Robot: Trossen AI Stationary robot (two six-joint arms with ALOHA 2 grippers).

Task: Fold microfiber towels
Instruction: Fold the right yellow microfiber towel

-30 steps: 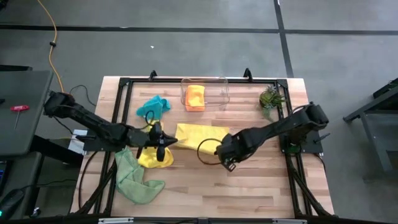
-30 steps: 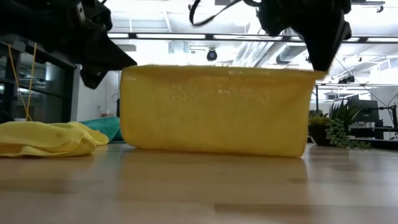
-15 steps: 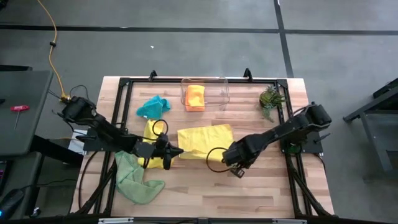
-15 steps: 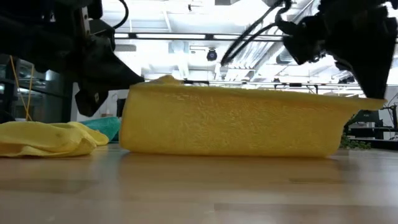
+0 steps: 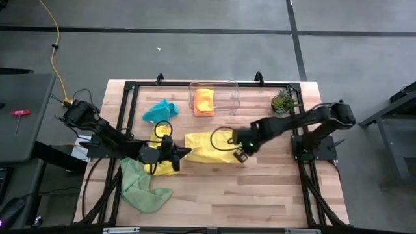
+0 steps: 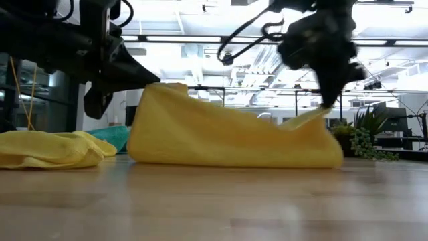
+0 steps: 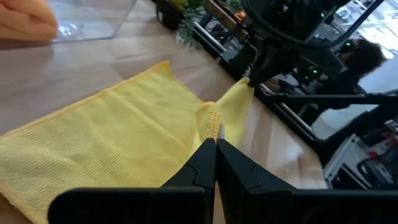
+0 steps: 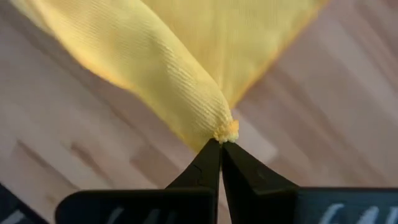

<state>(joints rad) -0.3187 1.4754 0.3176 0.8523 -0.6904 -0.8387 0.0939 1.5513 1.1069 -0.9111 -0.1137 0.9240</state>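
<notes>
A yellow towel (image 5: 209, 147) is spread at the middle of the table (image 5: 260, 195), pinched at both ends. One corner is clamped between the closed fingers of the left gripper (image 5: 185, 152); the fingers are pressed together on a bunched fold of cloth. The opposite corner is clamped in the same way by the right gripper (image 5: 239, 155), and is held raised off the wood. A second yellow towel (image 5: 164, 168) lies crumpled under the left arm, just beside a green towel (image 5: 140, 188). A blue towel (image 5: 159, 111) lies farther back, and an orange towel (image 5: 204, 101) sits inside the clear bin (image 5: 229, 91).
</notes>
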